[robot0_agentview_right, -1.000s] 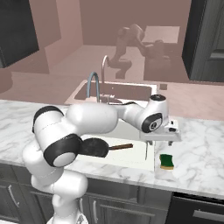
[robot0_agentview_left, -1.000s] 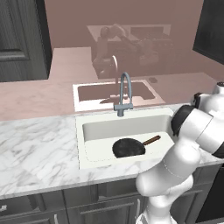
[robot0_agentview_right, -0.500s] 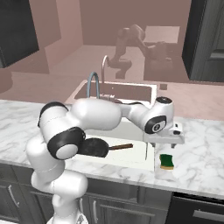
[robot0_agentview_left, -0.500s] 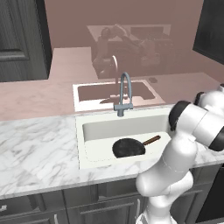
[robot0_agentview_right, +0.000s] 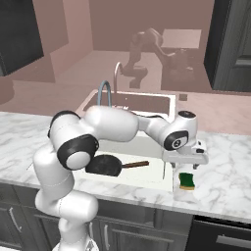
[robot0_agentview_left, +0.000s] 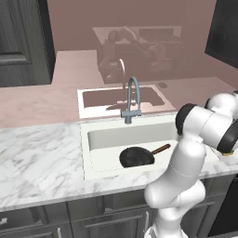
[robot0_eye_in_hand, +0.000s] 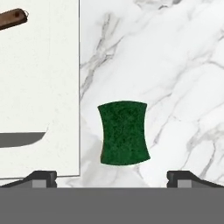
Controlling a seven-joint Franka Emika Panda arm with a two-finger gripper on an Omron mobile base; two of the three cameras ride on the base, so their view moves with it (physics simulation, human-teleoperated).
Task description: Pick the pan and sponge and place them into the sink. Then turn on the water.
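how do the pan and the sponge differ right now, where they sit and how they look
Place: the pan already lies inside the sink, while the sponge sits on the marble counter just beside the sink's rim.
Look: the pan is round and black with a thin brown handle; the sponge is a small rectangular block, green on top with yellow below.
Size: the pan is much larger than the sponge.
Shared: neither is held; the open gripper hovers above the sponge.
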